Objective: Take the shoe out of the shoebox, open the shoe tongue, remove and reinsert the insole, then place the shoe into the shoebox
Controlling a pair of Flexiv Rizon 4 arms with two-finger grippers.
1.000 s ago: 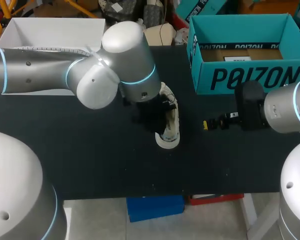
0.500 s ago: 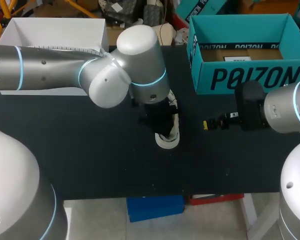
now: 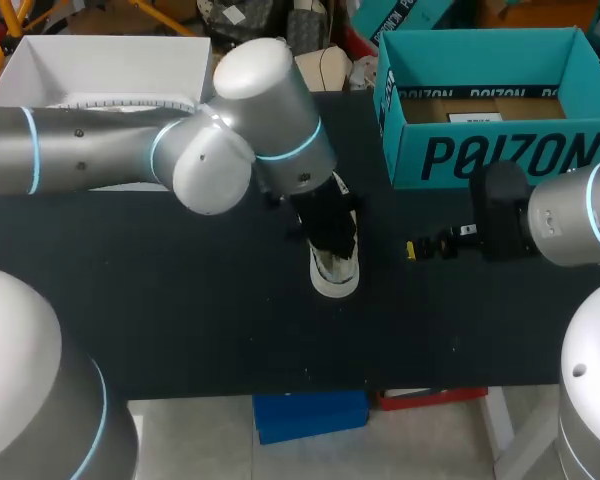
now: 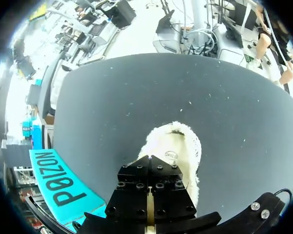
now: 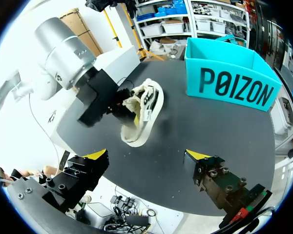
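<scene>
Head view: white shoe (image 3: pixel 336 274) sits out on the black table (image 3: pixel 180 300) near the middle, heel end toward the near edge. It is outside the teal shoebox (image 3: pixel 490 155) and well apart from it. Shoebox stands upright at the far right of the table, open side up, with brown card showing on its floor. Left arm comes in from the left and reaches past the middle. Left gripper (image 3: pixel 328 238) is down over the front and middle of the shoe and leaves the heel end of the opening showing. Right gripper (image 3: pixel 416 249) hangs low over the table between shoe and shoebox, touching neither.

Left wrist view: left gripper (image 4: pixel 150 158) has its fingers clenched together with only a thin seam between them. Their tips are at the fleecy opening of the shoe (image 4: pixel 179 141). Shoe lies straight ahead of and under the fingers; pale lining and a small round mark show inside it. Shoebox (image 4: pixel 58 184) is off to one side on the table (image 4: pixel 136 92).

Right wrist view: right gripper (image 5: pixel 146 155) is released, its yellow fingertips (image 5: pixel 96 155) spread wide with bare table (image 5: pixel 195 127) between them. Ahead of it the shoe (image 5: pixel 145 113) is tilted, white sole edge low, fleecy opening turned toward the left gripper (image 5: pixel 123 105), which is pressed into it. Shoebox (image 5: pixel 229 87) stands beyond, apart from the shoe.
</scene>
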